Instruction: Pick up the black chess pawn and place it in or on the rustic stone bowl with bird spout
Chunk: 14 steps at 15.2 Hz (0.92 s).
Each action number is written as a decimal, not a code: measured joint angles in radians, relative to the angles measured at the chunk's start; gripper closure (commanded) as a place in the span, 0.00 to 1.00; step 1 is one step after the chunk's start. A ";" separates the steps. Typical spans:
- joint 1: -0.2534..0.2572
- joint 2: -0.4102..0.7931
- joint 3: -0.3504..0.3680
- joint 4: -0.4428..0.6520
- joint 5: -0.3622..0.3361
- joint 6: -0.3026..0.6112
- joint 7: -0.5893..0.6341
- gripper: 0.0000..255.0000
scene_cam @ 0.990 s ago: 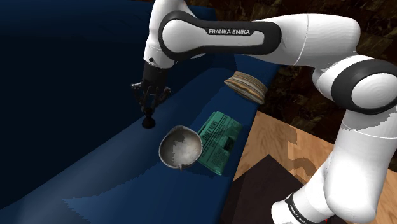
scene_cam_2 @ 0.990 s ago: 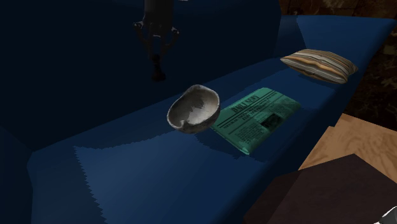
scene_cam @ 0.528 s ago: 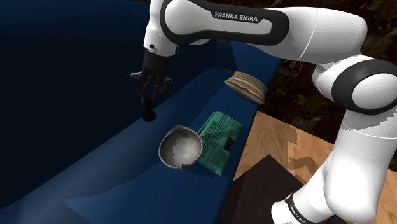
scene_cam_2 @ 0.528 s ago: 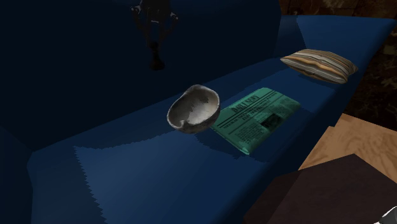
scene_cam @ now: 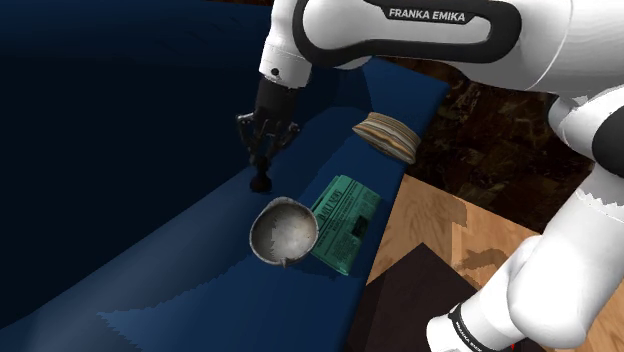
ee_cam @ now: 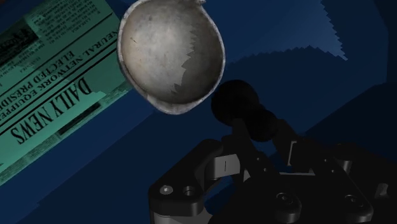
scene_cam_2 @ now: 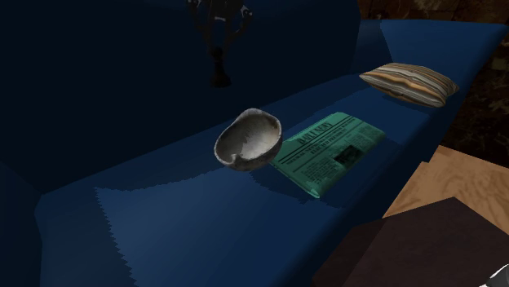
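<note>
Dim-lit dark blue sofa [scene_cam_2: 204,212] with a striped cushion [scene_cam_2: 408,84], wooden floor [scene_cam: 430,225] and dark mat [scene_cam: 410,290] alongside

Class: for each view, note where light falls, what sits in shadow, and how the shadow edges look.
Shoulder view: the back of the dark blue sofa is deep in shadow, so the black chess pawn barely stands out; the grey stone bowl and green newspaper are lit. Second exterior view: a saw-toothed shadow edge crosses the seat. Wrist view: a stepped shadow crosses the bowl's inside.

1 black pawn [scene_cam: 261,180], apparently upright well above the blue seat [scene_cam: 180,285], near 1 grey, rough-rimmed, empty bowl [scene_cam: 283,232]
</note>
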 measured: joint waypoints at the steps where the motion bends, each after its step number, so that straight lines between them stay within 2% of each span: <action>1: -0.010 -0.045 -0.002 -0.052 0.018 0.008 -0.015 1.00; 6: -0.041 -0.263 -0.028 -0.286 0.102 0.022 -0.097 1.00; 14: -0.040 -0.280 -0.029 -0.397 0.117 0.112 -0.125 1.00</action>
